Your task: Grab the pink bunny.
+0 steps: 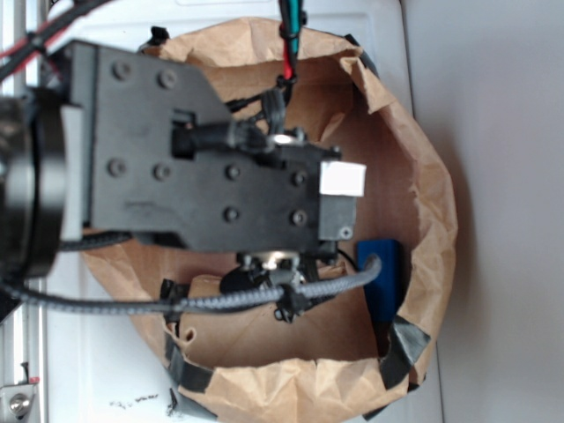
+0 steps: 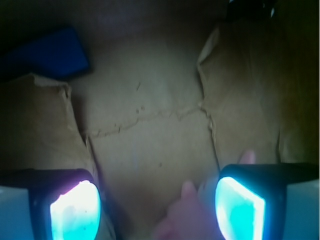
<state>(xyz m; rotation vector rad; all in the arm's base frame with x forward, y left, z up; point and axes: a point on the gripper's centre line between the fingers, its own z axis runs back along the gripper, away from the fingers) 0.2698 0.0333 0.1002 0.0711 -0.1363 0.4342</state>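
Jaws spread wide, pink bunny [image 2: 185, 217] between them, paper bag [image 2: 150, 135] walls close around.

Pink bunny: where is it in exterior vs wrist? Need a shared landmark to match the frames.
Exterior: not visible; the arm and its black wrist housing cover the middle of the paper bag.
Wrist: the pink bunny sits at bottom centre, ears pointing up, between the open end effector fingers and nearer the right-hand one.
Shared landmark: the blue object on the bag floor, lower right in exterior, upper left in wrist.
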